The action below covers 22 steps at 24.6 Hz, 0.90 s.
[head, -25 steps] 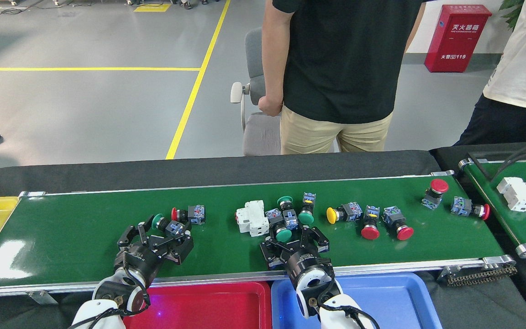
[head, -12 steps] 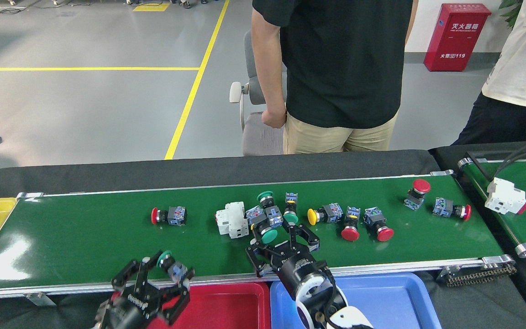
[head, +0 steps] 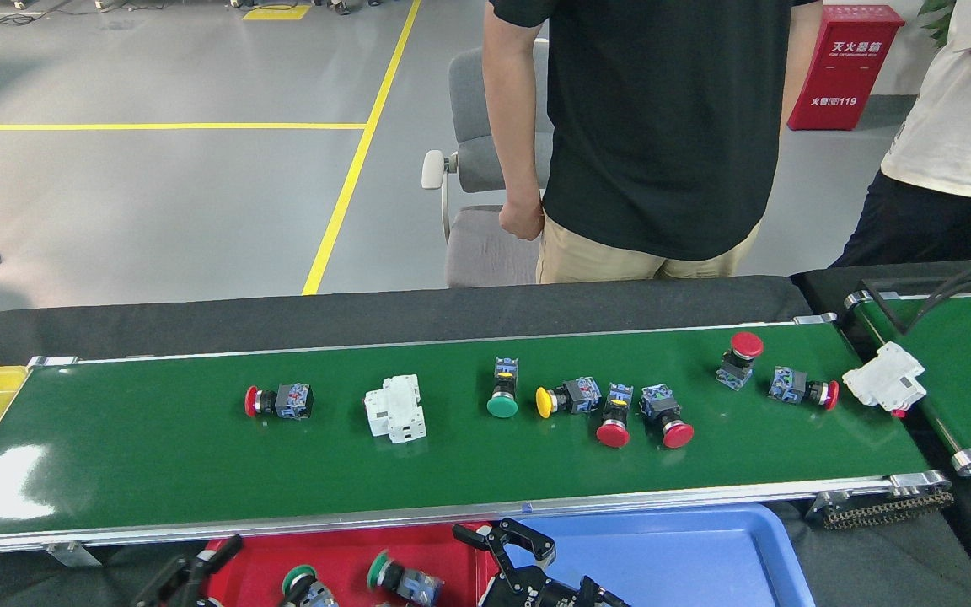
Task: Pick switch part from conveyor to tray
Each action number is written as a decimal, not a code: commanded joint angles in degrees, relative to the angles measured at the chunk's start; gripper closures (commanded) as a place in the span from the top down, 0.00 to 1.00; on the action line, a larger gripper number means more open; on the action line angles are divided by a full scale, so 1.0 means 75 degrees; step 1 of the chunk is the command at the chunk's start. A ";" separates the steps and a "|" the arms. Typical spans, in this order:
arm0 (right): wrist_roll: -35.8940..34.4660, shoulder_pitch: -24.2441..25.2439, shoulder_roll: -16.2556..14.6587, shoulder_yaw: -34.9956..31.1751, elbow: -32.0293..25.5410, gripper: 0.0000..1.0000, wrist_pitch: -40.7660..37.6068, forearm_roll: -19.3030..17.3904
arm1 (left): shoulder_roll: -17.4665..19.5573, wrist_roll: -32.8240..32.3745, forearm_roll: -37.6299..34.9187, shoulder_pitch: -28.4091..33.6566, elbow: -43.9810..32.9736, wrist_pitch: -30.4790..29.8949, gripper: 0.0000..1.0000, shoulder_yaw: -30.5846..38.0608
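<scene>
Both arms have drawn back off the conveyor [head: 199,455] since the earlier frames and now sit low over the trays. From the head view, the left gripper [head: 186,573] shows only finger tips at the bottom edge, so whether its jaws are open I cannot tell. The right gripper [head: 506,539] has its jaws spread wide and empty over the seam between the red tray [head: 443,548] and the blue tray [head: 688,556]. Two green switch parts [head: 397,577] lie in the red tray. A red switch part [head: 276,401], a white breaker [head: 395,409] and more buttons ride the belt.
</scene>
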 commanded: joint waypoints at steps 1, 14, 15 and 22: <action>-0.0072 -0.0055 0.0126 -0.0217 -0.0249 1.00 0.0422 -0.0041 | 0.0002 0.0085 0.0085 0.0040 -0.0071 0.1047 1.00 0.0517; -0.1959 0.0988 0.0407 -0.2080 -0.0074 1.00 0.5730 -0.0064 | 0.0108 -0.0032 -0.0184 -0.0898 0.0398 0.1164 1.00 0.0013; -0.1936 0.0789 0.0396 -0.2069 0.0090 1.00 0.5730 -0.0053 | 0.0155 -0.0079 -0.0501 -0.1343 0.0714 0.1199 1.00 -0.0034; -0.1467 -0.0512 0.0689 -0.1846 0.1426 1.00 0.5754 0.0018 | 0.0213 -0.0079 -0.1532 -0.3980 0.3539 0.1211 1.00 -0.0046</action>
